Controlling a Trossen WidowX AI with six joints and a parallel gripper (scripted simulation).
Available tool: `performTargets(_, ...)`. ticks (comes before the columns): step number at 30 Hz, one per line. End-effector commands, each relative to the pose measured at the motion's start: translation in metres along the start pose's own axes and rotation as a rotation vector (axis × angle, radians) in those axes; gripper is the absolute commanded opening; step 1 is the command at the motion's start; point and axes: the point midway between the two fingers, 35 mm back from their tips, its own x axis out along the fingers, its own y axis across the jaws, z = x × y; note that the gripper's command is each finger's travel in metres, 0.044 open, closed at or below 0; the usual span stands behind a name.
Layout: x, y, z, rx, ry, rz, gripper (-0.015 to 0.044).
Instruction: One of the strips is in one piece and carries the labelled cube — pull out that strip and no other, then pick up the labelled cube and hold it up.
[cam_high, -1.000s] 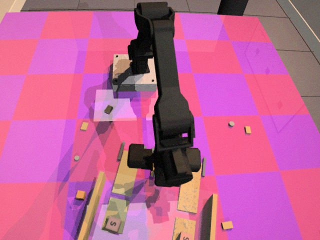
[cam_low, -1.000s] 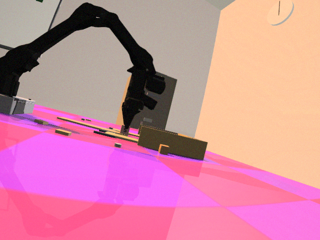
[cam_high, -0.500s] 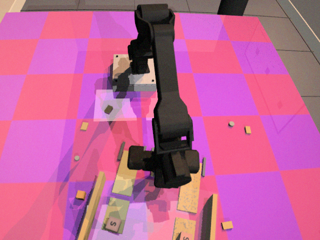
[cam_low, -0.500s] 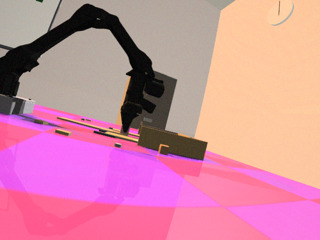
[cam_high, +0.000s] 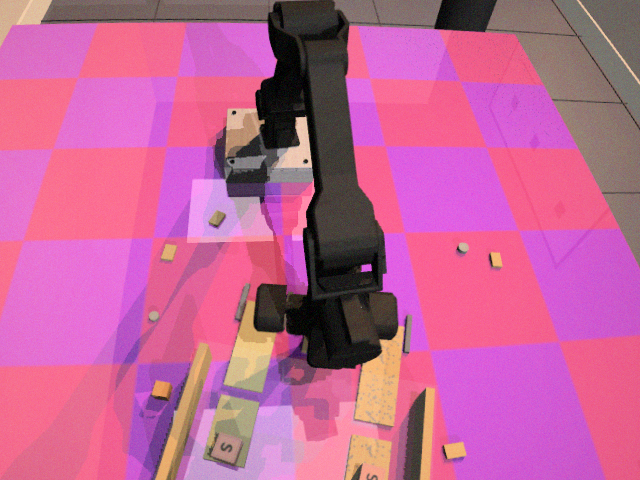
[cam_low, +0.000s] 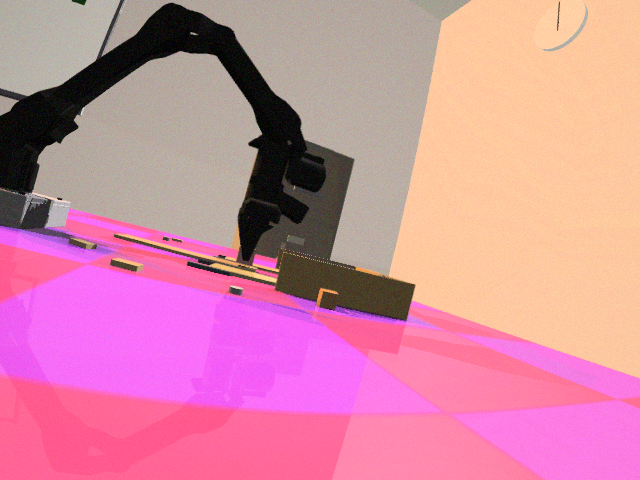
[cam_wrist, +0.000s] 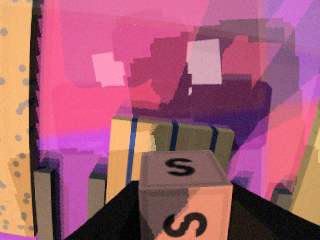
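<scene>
Pink-and-purple checked table (cam_high: 516, 180); hand (cam_wrist: 186, 227) grips the labelled cube (cam_wrist: 183, 210).

An "S" is read on two faces of the cube (cam_wrist: 186, 210); "S" is also read on two cubes (cam_high: 227, 446) (cam_high: 370, 473) near the counter's front edge.
</scene>
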Motion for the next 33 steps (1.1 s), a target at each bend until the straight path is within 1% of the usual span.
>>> performTargets(1, -0.014, -0.003, -0.014, -0.001, -0.003, 0.002, 0.0000)
performTargets(11, -0.036, -0.012, -0.049, -0.003, 0.002, 0.002, 0.0000)
performTargets(16, -0.036, -0.013, -0.052, -0.003, 0.002, 0.002, 0.0000)
performTargets(27, -0.036, -0.022, -0.091, -0.003, 0.006, 0.001, 0.0000)
performTargets(31, -0.036, -0.023, -0.094, -0.003, 0.006, 0.001, 0.0000)
performTargets(33, -0.044, -0.023, -0.093, -0.003, 0.006, 0.001, 0.0000)
